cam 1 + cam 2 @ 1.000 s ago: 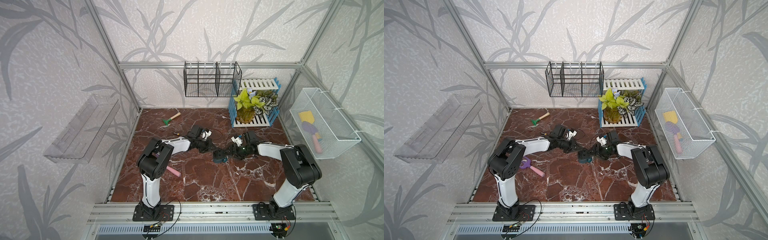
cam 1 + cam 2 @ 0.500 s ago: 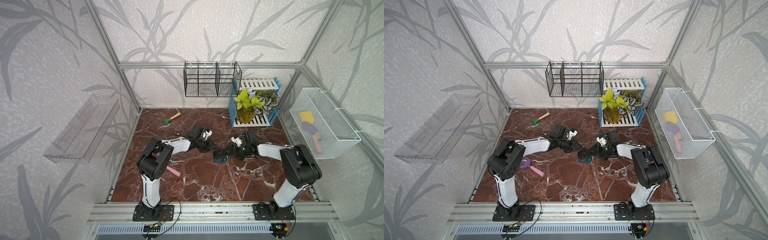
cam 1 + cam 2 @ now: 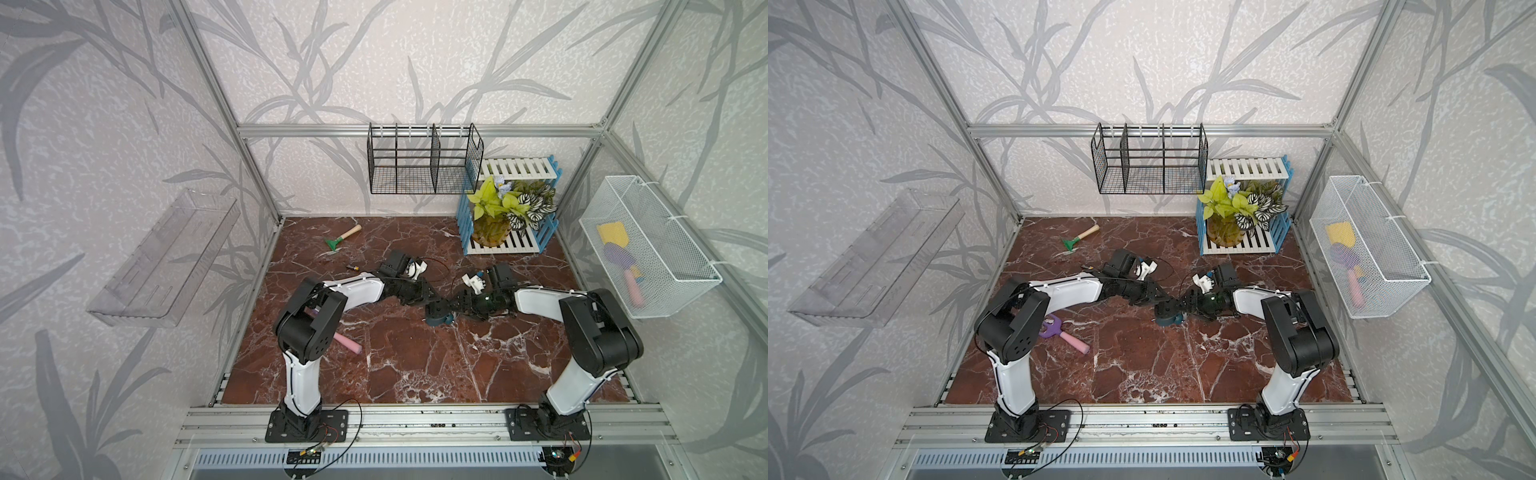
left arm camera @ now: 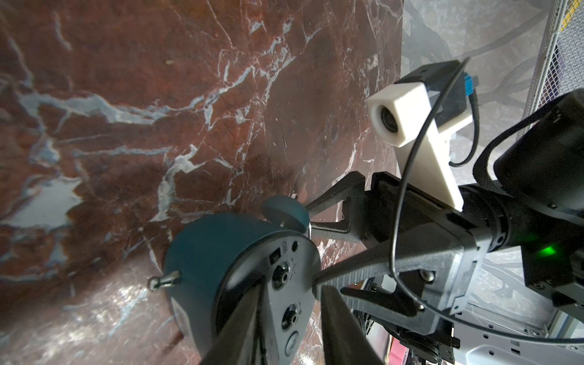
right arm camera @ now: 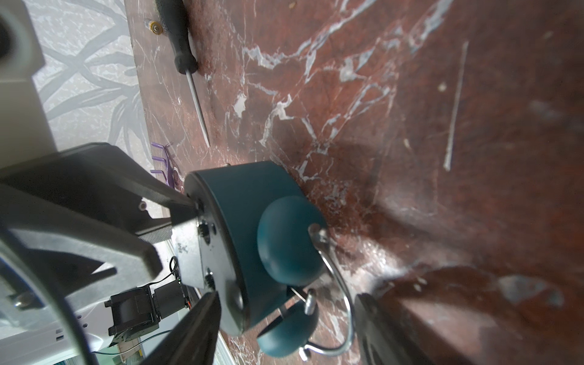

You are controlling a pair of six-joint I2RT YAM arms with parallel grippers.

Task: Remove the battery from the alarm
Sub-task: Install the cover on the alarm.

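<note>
Alarm (image 4: 215, 246) held by right hand (image 4: 313, 245); left hand (image 4: 290, 284) spread at its back.

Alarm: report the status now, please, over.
Right tool shut on alarm. Left tool open at its back. Battery out, lying on table beside screwdriver. Nothing seen in the way.

Top views look down; 2 wrist views closely share the alarm (image 4: 208, 249)
</note>
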